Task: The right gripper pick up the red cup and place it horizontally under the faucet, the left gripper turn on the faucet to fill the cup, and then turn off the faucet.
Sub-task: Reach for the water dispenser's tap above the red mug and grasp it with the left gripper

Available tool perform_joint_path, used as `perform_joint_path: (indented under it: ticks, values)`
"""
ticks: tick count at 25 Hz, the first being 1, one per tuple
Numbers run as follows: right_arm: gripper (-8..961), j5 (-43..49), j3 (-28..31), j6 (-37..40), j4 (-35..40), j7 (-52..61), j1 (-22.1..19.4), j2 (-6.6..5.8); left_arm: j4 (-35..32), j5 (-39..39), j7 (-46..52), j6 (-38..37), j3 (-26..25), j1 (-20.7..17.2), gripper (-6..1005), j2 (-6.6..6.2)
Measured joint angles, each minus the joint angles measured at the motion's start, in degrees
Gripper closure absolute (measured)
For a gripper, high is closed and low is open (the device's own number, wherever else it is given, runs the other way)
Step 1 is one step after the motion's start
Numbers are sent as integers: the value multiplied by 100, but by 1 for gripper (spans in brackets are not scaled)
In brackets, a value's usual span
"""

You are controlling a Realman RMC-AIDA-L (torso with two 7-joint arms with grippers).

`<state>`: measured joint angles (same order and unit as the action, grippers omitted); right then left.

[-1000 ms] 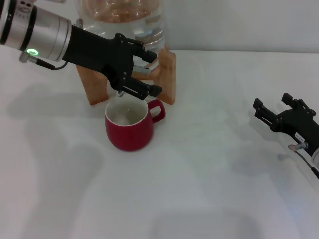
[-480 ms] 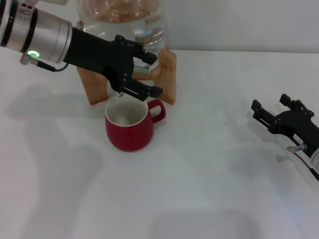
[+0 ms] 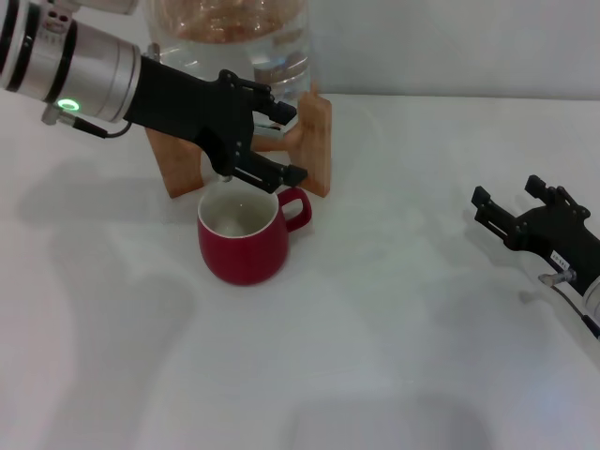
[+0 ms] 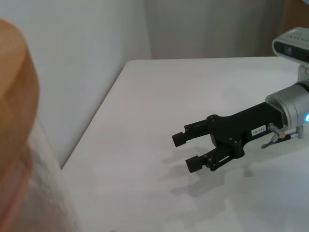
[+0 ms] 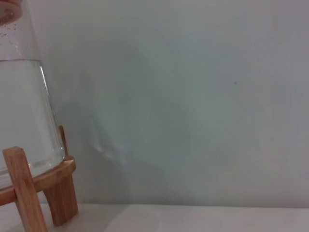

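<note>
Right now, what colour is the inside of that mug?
White inside the red cup, dark red outside; the head view shows it best.

Left hand at the faucet, red cup upright beneath it

The left hand (image 3: pixel 267 141) reaches from the upper left across the front of the clear water jug (image 3: pixel 253 42) on its wooden stand (image 3: pixel 314 141), prongs spread around the faucet (image 3: pixel 272 134), which it largely hides. The red cup (image 3: pixel 246 234) stands upright on the white bench (image 3: pixel 375 328) just below, handle pointing right, white inside showing. The right hand (image 3: pixel 516 204) hovers low over the bench at the far right, prongs apart, well clear of the cup.
</note>
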<state>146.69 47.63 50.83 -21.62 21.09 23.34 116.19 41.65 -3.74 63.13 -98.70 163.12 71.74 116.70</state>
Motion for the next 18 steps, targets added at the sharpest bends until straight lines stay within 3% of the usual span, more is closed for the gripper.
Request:
perform_joint_path:
  ticks: [18]
  values:
    - [96,0,-15,-4,-4,0,4,0,43,-137,82,-26,0,36,114,20]
